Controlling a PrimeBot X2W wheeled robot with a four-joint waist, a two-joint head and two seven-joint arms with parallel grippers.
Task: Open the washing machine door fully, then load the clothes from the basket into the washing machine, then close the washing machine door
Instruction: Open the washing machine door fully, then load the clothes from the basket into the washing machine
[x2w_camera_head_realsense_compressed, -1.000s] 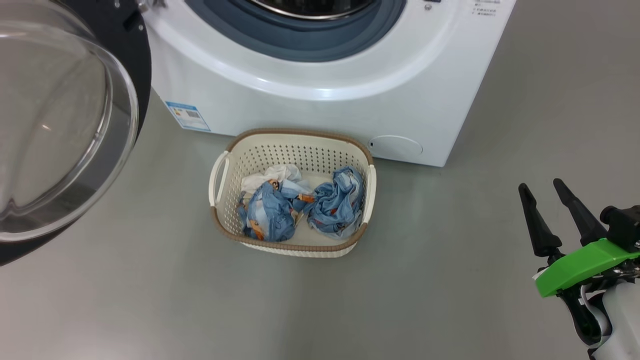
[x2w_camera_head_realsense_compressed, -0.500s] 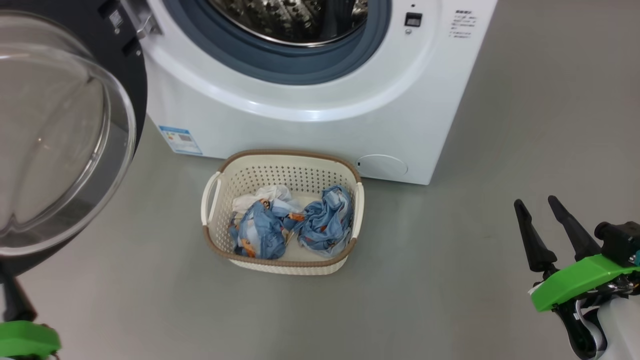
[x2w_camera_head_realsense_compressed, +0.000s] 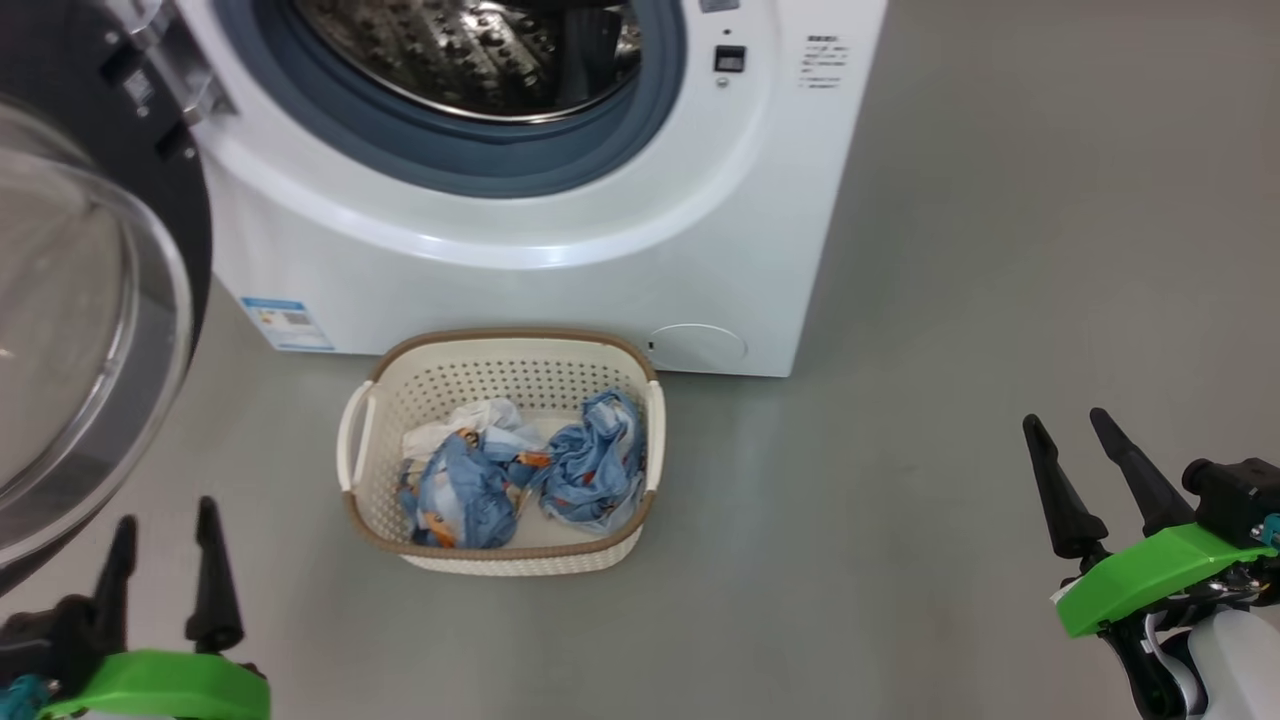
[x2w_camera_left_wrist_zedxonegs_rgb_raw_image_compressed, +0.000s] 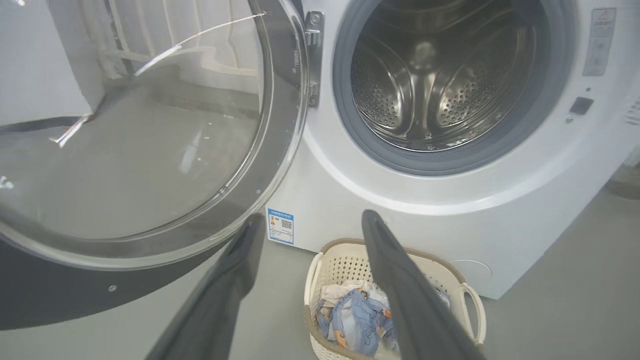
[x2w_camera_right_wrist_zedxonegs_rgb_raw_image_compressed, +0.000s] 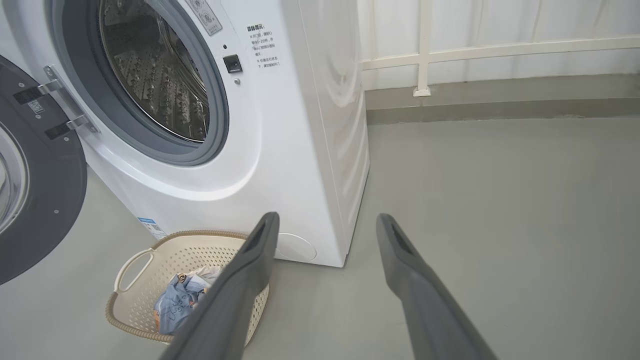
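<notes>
Head view, grey floor (x2w_camera_head_realsense_compressed: 960, 300), cream basket (x2w_camera_head_realsense_compressed: 500, 338)

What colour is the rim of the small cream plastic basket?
The cream basket's rim is brown, woven-looking; the head view shows it best.

A white railing (x2w_camera_right_wrist_zedxonegs_rgb_raw_image_compressed: 424, 50) crosses the far side of the room before me, its single post footed on a raised grey kerb (x2w_camera_right_wrist_zedxonegs_rgb_raw_image_compressed: 500, 97) directly beneath it. Behind the railing rises a pale wall (x2w_camera_right_wrist_zedxonegs_rgb_raw_image_compressed: 500, 20); below it, smooth grey floor (x2w_camera_right_wrist_zedxonegs_rgb_raw_image_compressed: 500, 210) spreads out, faintly glossy.
</notes>
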